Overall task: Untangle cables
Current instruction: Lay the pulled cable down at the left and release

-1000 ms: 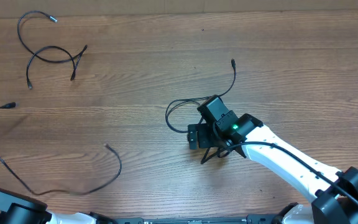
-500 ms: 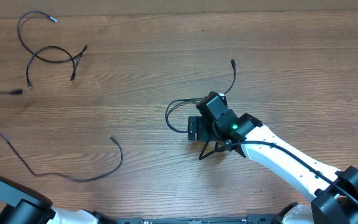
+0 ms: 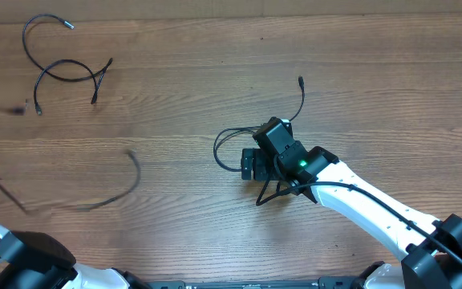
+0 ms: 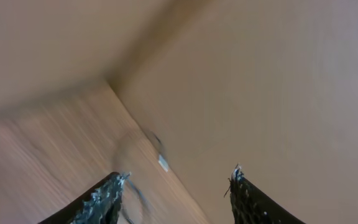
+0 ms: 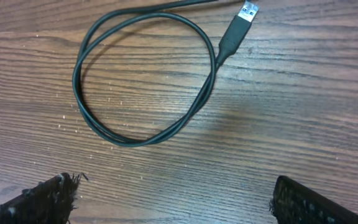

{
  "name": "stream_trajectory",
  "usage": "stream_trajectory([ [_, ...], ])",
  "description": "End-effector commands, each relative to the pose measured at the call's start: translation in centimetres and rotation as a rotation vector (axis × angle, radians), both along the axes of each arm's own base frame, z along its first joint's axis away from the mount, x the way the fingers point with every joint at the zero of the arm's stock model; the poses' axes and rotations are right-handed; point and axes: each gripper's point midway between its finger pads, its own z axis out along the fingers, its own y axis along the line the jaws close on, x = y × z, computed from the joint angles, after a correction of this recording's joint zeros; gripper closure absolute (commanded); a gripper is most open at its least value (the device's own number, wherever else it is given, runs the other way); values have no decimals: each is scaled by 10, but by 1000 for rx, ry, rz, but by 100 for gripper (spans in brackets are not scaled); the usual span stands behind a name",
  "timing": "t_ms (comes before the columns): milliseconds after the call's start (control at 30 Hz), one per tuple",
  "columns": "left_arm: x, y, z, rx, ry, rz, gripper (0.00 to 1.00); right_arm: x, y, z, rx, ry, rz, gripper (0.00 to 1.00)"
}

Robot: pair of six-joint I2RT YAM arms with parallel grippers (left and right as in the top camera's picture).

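Several thin black cables lie on the wooden table. Two crossed ones [image 3: 64, 71] rest at the far left. A long one [image 3: 95, 201] at the left is motion-blurred and runs off the left edge. In the middle, a looped cable [image 3: 224, 149] lies just beyond my right gripper [image 3: 249, 167]. The right wrist view shows that loop [image 5: 104, 127] and its silvery plug [image 5: 246, 12] ahead of the open right gripper [image 5: 173, 183], apart from its fingers. The left wrist view is blurred. My left gripper [image 4: 179, 175] has its jaws apart, with a faint cable strand [image 4: 137, 194] beside the left finger.
The left arm's base [image 3: 22, 258] fills the lower left corner. The white right arm [image 3: 375, 213] reaches in from the lower right. The table's far edge [image 3: 231, 16] runs along the top, and a tan wall [image 4: 278, 81] fills much of the left wrist view.
The long left cable has swung up and toward the left edge, now blurred. The left arm has risen into the lower left corner. The right gripper has shifted slightly and tilted; the looped cable has stayed put.
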Motion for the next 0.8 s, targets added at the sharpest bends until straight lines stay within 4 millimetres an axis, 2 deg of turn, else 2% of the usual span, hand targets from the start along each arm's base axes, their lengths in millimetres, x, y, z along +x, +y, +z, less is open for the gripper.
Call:
stream_trajectory([
  [0, -33, 35, 33, 234, 95, 224, 43, 6, 4, 7, 9, -27, -7, 0],
  [67, -41, 44, 39, 283, 117, 281, 44, 7, 6, 7, 17, -26, -3, 0],
  [167, -42, 56, 29, 307, 163, 318, 44, 7, 11, 9, 42, -26, 7, 0],
  [300, -31, 66, -17, 234, 258, 287, 41, 10, 16, 12, 66, -38, 13, 0],
  [333, -26, 64, -29, 207, 276, 259, 34, 10, 16, 12, 68, -40, 13, 0],
  [367, -20, 60, -44, 173, 297, 219, 22, 10, 16, 12, 69, -41, 13, 0],
  [400, -14, 54, -55, 143, 314, 182, 4, 11, 17, 12, 69, -42, 13, 0],
  [433, -7, 44, -67, 106, 330, 130, 0, 11, 17, 12, 70, -43, 13, 0],
  [533, 4, 12, -94, 21, 396, 29, 0, 12, 17, 13, 72, -47, 12, 0],
  [600, 11, -16, -111, -6, 472, -46, 4, 12, 18, 14, 76, -51, 13, 0],
  [667, 17, -48, -127, -18, 554, -131, 0, 14, 19, 15, 82, -59, 13, 0],
  [767, 13, -91, -149, -95, 679, -163, 0, 16, 20, 16, 87, -67, 13, 0],
])
